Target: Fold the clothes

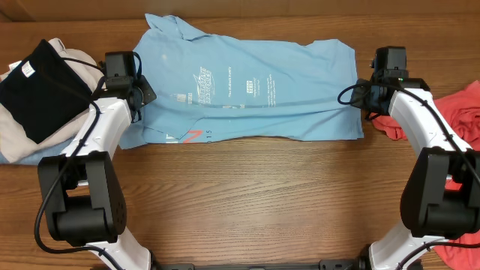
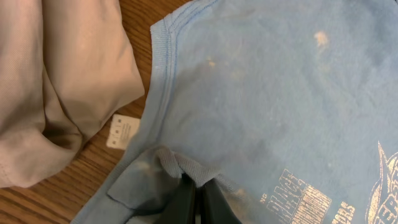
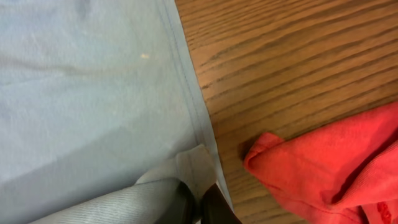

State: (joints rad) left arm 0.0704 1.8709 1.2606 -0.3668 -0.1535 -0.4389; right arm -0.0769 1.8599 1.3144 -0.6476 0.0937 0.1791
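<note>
The light sky-blue T-shirt lies spread sideways across the table, white and red lettering up. My left gripper is at its left end, shut on a pinched fold of the blue cloth near the collar. My right gripper is at the shirt's right hem, shut on a lifted bit of the hem. The coral-red T-shirt lies crumpled at the right, just beyond the right gripper; it also shows in the right wrist view.
A pile of beige and black clothes lies at the left edge next to the left arm; the beige cloth is close to the blue shirt's collar. Bare wooden table fills the front.
</note>
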